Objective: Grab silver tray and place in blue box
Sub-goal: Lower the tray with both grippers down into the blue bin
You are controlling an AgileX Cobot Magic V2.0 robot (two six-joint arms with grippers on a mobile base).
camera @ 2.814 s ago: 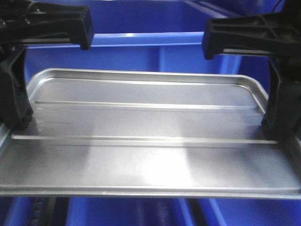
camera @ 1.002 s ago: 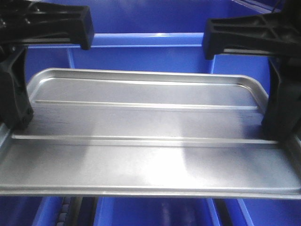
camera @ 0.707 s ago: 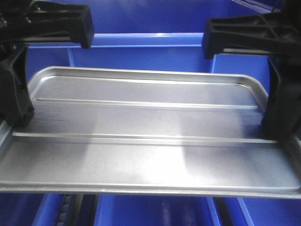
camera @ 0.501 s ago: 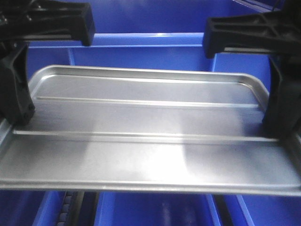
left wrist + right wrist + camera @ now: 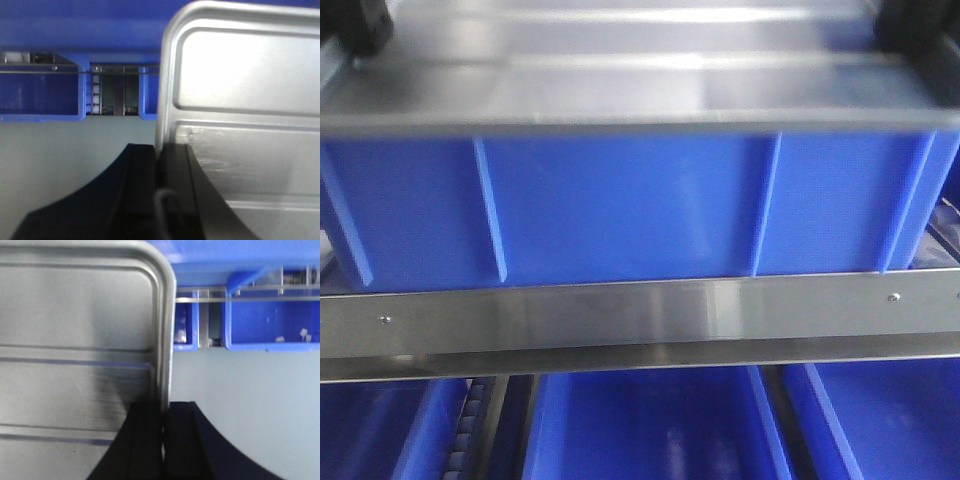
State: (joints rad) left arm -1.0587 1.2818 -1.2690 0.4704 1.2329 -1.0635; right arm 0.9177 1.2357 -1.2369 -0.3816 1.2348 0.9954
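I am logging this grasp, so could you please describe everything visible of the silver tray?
The silver tray is a shallow rectangle of shiny, faintly scratched metal with rounded corners, a raised rim and long ridges across its recessed floor. It is held about level, with the left gripper pinching the rim of one short edge and the right gripper the other. In the front view it is blurred, its near rim running along the top of the blue box; whether they touch cannot be told.

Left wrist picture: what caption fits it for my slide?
Left gripper clamps the rim of the silver tray, blue bins behind.
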